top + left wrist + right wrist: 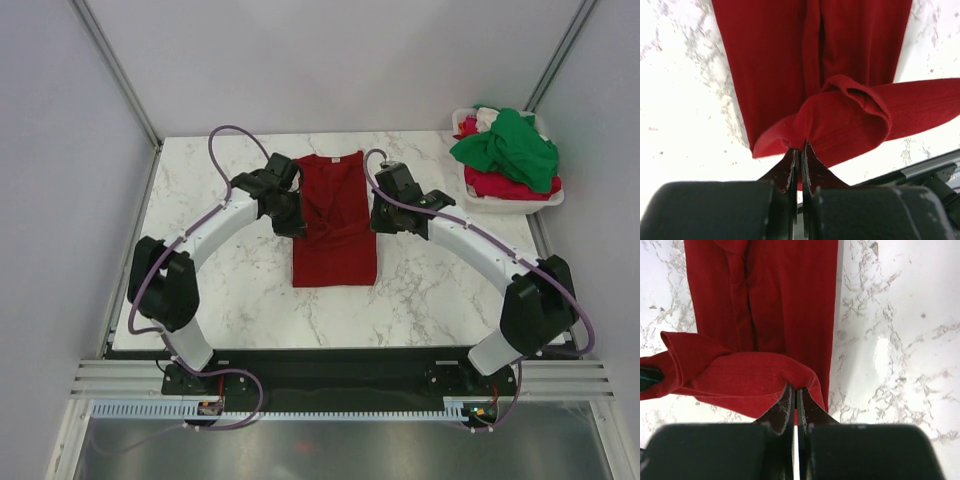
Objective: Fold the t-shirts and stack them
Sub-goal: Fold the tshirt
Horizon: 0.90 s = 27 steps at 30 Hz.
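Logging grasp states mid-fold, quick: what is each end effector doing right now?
Left end effector: closed on the dark red cotton t-shirt.
Right end effector: closed on the same t-shirt.

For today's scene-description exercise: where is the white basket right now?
In the top view, the white basket sits at the table's far right corner, holding a green shirt over red shirts.

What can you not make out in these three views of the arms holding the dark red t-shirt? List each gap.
- Wrist views: the far end of the dark red t-shirt, cut off by the top edge beyond the left pincer and right pincer.
- Top view: both pincers' tips, hidden under their own wrist housings.
- Top view: how many shirts the white basket holds; the green t-shirt covers the red shirts beneath.
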Tool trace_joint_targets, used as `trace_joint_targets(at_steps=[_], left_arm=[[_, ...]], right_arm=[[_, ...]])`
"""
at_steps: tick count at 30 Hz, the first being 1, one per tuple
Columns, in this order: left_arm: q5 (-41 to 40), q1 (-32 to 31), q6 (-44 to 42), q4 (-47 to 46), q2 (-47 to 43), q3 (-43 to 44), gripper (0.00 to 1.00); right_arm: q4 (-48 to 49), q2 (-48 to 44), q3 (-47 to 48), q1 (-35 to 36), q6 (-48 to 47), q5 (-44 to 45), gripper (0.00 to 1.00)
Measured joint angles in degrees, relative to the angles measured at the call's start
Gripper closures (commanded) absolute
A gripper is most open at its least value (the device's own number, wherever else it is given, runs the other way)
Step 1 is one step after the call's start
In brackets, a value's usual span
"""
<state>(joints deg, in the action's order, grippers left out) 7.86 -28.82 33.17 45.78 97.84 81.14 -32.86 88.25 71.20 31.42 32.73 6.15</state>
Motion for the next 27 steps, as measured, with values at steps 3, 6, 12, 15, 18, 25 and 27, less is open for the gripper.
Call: trace_joint_targets(at_steps=[3,6,12,15,18,25,27], left_arm=[[0.22,1.27,-0.9,0.63,3.63,2.6,0.97],[0.22,2.45,-1.55,1.01,7.54,4.94,0.8],[-0.9,5.68,-5.11,4.83,19.08,16.44,0.22],[-3.85,6.86,-6.78,8.66,25.73,27.54,0.21],[-6.25,7.58,-7.61,10.29,26.95,32.44,0.21],[-7.67,6.58,-7.65,8.76,13.6,17.29,0.23],[-5.6,6.1,-7.56,7.1,8.31,8.5,0.25]], right_arm=[[0.59,4.28,1.95,-0.74,-1.09,-1.25,1.0],[1.14,8.76,3.93,-1.49,-1.77,-2.29,0.87],[1.05,20.13,12.92,-6.23,-3.39,-3.98,0.35],[-1.38,26.36,22.1,-9.27,-5.16,-4.44,0.28],[-2.95,29.2,29.42,-11.8,-6.75,-4.2,0.26],[-0.13,15.72,15.67,-12.04,-7.87,-7.96,0.21],[1.31,9.7,6.51,-11.8,-7.08,-11.5,0.21]])
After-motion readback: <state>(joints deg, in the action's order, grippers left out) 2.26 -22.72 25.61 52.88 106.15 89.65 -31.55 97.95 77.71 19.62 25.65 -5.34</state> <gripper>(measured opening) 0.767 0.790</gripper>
